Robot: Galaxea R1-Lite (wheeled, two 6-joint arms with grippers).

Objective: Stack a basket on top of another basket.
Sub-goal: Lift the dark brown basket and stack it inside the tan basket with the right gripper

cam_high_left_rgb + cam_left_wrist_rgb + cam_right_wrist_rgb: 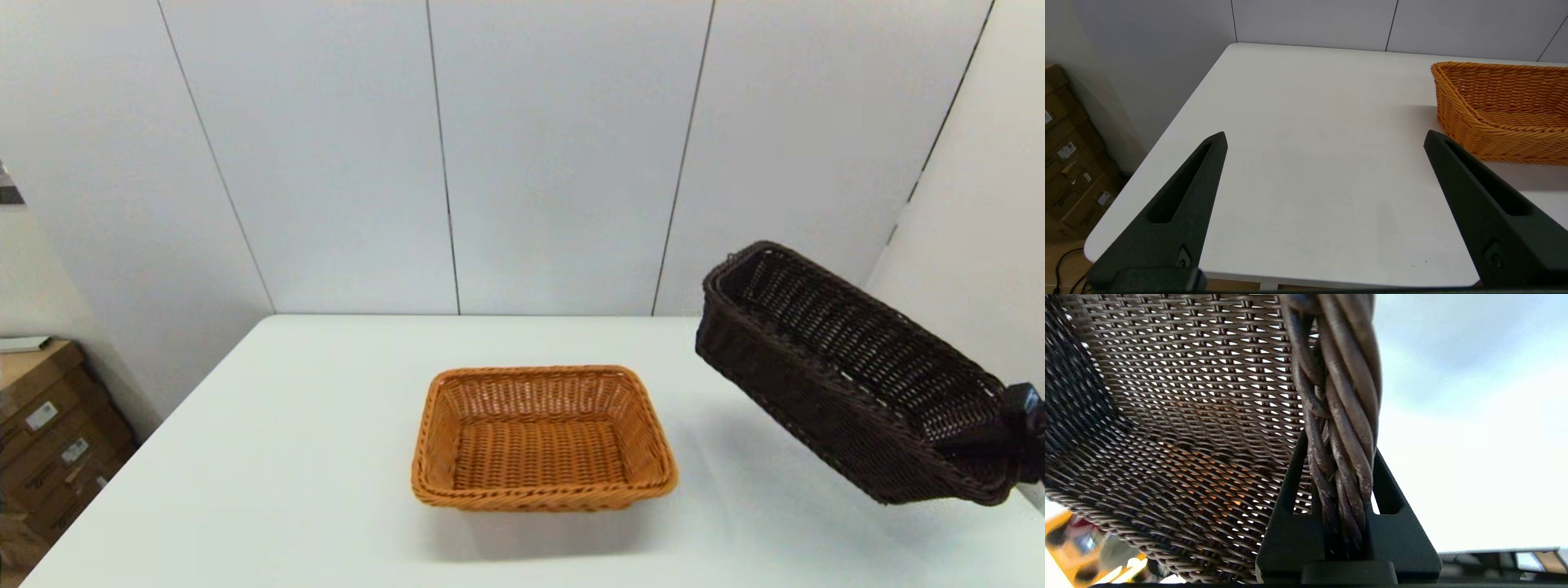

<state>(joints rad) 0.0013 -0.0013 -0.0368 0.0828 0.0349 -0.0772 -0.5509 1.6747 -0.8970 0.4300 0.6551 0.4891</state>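
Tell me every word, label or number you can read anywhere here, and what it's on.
Nothing is readable.
Cardboard boxes beside the white table: white stickers with print too small to read.
Orange basket: no text.
Dark brown basket, held by the right hand: no text.

The orange basket [543,441] sits upright at the table's middle, empty. The dark basket [849,371] hangs tilted above the table's right edge, its rim pinched by the right hand [1345,486].
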